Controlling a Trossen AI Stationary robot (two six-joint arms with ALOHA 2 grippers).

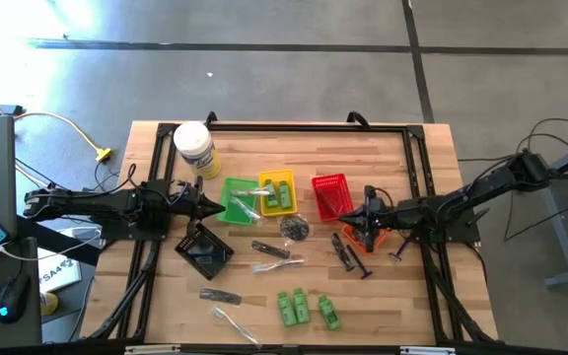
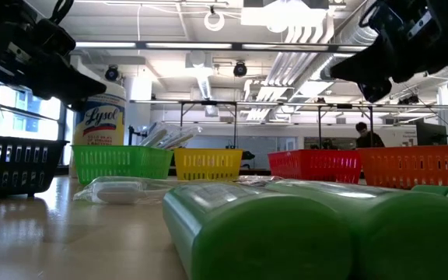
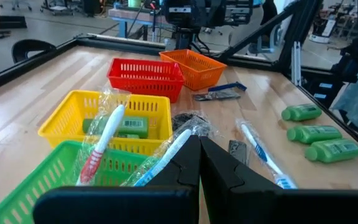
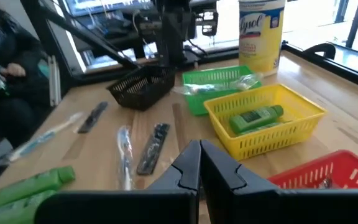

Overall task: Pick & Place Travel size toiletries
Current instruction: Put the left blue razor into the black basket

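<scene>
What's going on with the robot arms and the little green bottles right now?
Left gripper and right gripper both shut, empty. Two small green plastic bottles in the yellow mesh basket; three green bottles loose on the wooden table. Nothing blocking.

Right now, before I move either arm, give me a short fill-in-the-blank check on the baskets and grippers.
1. The green bottles already sorted lie in the ____ basket.
2. Wrapped toothbrushes rest in the ____ basket.
3. The left gripper and right gripper are both ____.
4. The Lysol jar stands ____ on the table.

Missing words: yellow; green; shut; upright
</scene>
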